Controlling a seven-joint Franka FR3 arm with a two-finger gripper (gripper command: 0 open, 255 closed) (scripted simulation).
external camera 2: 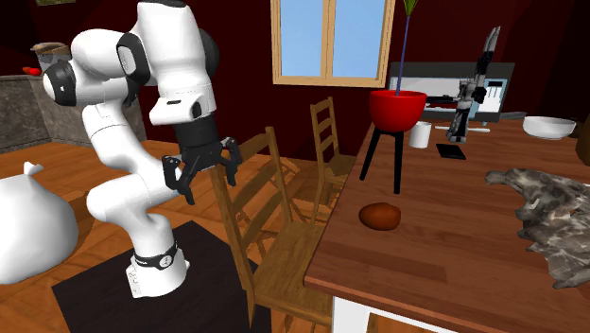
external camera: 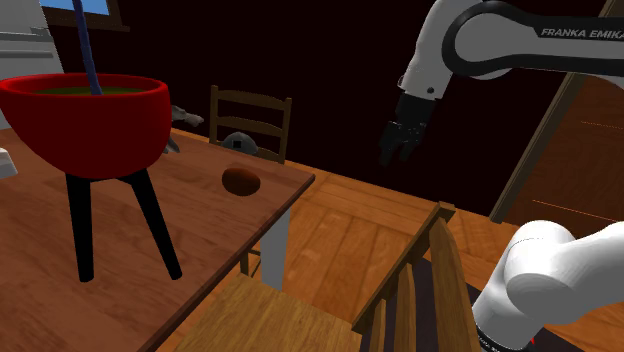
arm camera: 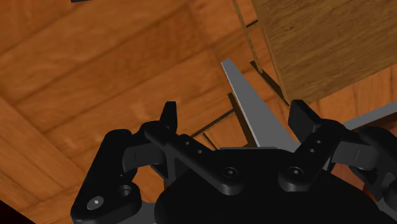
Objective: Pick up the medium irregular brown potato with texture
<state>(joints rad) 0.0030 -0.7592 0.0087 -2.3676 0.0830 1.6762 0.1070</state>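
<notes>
Holds the gripper [external camera: 396, 153] spread and empty over the floor [external camera: 340, 230], well apart from the brown potato [external camera: 241, 180] lying near the table [external camera: 210, 215] edge, right of the red planter [external camera: 85, 120] in the shoulder view, likely leaving approach room.

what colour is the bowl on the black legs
The bowl is red, clearest in the shoulder view.

one potato [external camera 2: 380, 216], one red planter [external camera 2: 397, 107], two chairs [external camera 2: 284, 270] [external camera 2: 325, 121], one table [external camera 2: 454, 260].
</notes>
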